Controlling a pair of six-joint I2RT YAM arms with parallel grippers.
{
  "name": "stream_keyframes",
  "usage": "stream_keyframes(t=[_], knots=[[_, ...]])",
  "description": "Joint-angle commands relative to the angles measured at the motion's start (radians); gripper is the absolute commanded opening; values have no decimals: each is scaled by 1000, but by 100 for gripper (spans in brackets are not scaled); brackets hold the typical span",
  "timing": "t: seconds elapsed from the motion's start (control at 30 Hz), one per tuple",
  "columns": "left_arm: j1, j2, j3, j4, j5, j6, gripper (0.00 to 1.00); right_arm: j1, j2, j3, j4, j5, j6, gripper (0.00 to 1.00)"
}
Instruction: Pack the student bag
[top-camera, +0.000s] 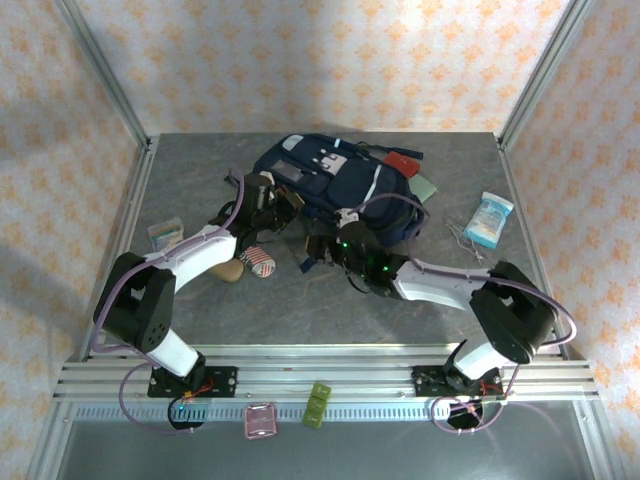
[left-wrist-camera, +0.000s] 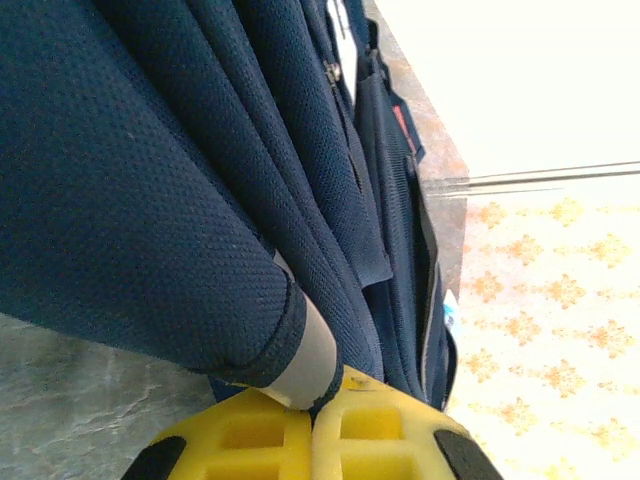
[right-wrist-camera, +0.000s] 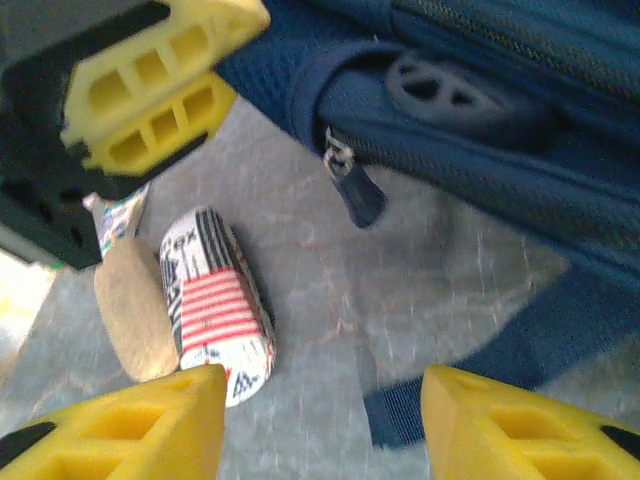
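At the near rail (top-camera: 400, 410) a pink piece (top-camera: 260, 420) and a green piece (top-camera: 318, 405) are seen, near each other but apart. Further in, on the grey table (top-camera: 300, 315), a striped roll (right-wrist-camera: 215, 300) is laid against a tan pad (right-wrist-camera: 130, 310), just to the left of the right gripper (right-wrist-camera: 320, 425). That gripper's yellow fingers are spread apart and nothing is held between them; bare table and the end of a dark blue strap (right-wrist-camera: 395, 415) are seen in the gap. The student bag (top-camera: 335, 178) is found just beyond it, with a near seam and a zip pull (right-wrist-camera: 352, 190) close ahead of the fingertips and untouched by them. The left gripper (left-wrist-camera: 312, 405) is clenched, and a grey-edged fold of the bag's navy mesh fabric is pinched at its tips, at the bag's left side. The bag is laid flat in the far middle of the table, beyond both grippers. It is made of navy-blue fabric, crossed by a thin white stripe (top-camera: 372, 186), with grey-white patches (top-camera: 330, 158) on its front. A red item (top-camera: 403, 163) is rested against its far right edge. Well apart from the bag, a small box (top-camera: 165, 235) is set at the left and a blue-and-white packet (top-camera: 490, 220) at the right.
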Motion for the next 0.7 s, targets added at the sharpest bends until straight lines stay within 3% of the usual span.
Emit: stream_keyframes(t=[0.0,0.37,0.67], knots=[[-12,-48,60,73,55,-27,0,4,48,72,25,102,-55,54],[-12,-62,120,39,68,-15,0,-40,99,168,-37,192,-23,56],[-12,-46,158,56,108,-37,0,-111,128,213,19,-79,-58,50]])
